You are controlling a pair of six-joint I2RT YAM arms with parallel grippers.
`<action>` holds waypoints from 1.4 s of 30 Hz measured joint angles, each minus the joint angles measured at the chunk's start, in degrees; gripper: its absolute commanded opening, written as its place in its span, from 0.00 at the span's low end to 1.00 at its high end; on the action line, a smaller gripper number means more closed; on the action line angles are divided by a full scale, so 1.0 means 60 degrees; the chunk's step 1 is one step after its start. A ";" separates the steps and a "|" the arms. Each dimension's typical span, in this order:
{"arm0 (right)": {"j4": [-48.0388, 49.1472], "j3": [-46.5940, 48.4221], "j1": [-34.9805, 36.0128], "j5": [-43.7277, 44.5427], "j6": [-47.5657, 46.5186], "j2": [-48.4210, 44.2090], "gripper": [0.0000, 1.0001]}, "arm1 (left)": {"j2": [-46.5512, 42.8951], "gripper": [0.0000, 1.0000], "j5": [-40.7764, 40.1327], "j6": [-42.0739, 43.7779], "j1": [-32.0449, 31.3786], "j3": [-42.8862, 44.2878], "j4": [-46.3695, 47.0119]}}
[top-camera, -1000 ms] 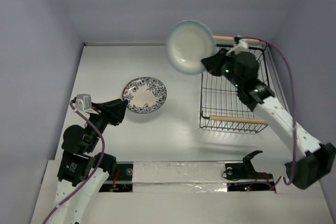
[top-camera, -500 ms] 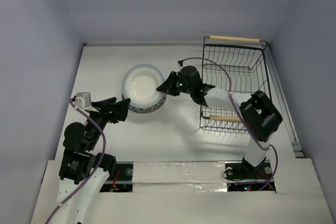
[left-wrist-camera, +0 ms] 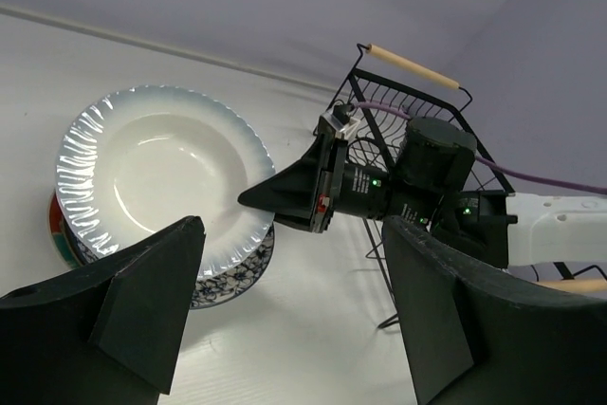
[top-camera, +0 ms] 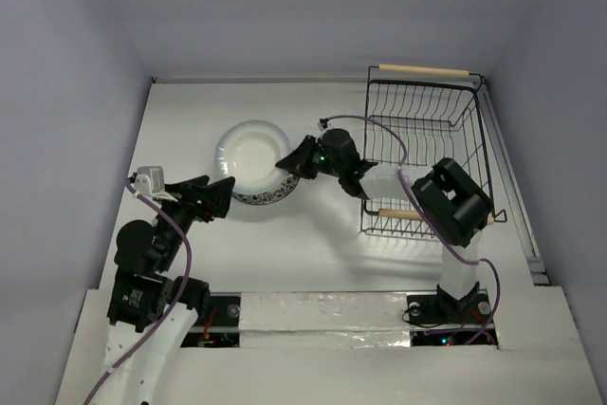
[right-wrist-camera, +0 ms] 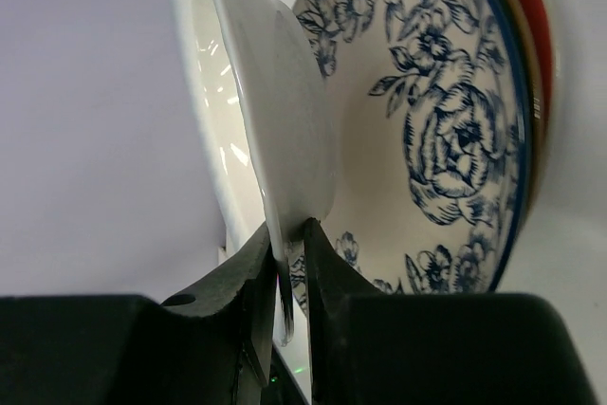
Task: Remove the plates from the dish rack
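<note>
My right gripper (top-camera: 287, 163) is shut on the rim of the pale green plate (top-camera: 249, 153), holding it tilted over a stack on the table. In the right wrist view the fingers (right-wrist-camera: 327, 277) pinch that rim (right-wrist-camera: 285, 120) just off the white plate with blue flower rim (right-wrist-camera: 446, 130); a red plate edge (right-wrist-camera: 531, 7) lies under it. The blue-rimmed plate (top-camera: 268, 195) shows below the pale one. The black wire dish rack (top-camera: 424, 70) at the right holds no plates. My left gripper (top-camera: 223, 192) is open and empty, left of the stack (left-wrist-camera: 228, 277).
The rack's near wooden handle (top-camera: 398, 214) lies close under my right forearm. Purple cables loop over the rack. Walls enclose the table at left, back and right.
One second ago the right gripper held the pale plate up high beside the rack. It has since carried it left and down onto the stack, sliding a little further left in the last half second.
</note>
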 measured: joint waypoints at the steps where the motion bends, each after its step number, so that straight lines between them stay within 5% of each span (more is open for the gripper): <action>1: 0.0055 -0.0069 0.0000 -0.0004 0.0036 0.0029 0.15 | 0.0004 0.73 0.0004 0.0000 0.0015 0.0000 0.0004; 7: 0.0022 -0.0364 0.0000 0.0000 0.0102 0.0109 0.16 | 0.0018 0.73 0.0026 0.0000 0.0025 0.0000 0.0004; 20: 0.0280 -0.0364 0.0004 0.0007 0.0055 0.0106 0.37 | 0.0015 0.74 0.0033 0.0000 0.0029 0.0000 0.0004; 33: -0.0794 -0.0608 0.0153 0.1249 -0.0583 -0.0903 0.87 | -0.0076 0.79 0.0036 0.0000 0.0029 0.0000 0.0004; 42: -0.1938 -0.0612 0.0361 0.2911 -0.1377 -0.2448 0.87 | -0.0109 0.92 -0.0007 0.0000 0.0029 0.0000 -0.0007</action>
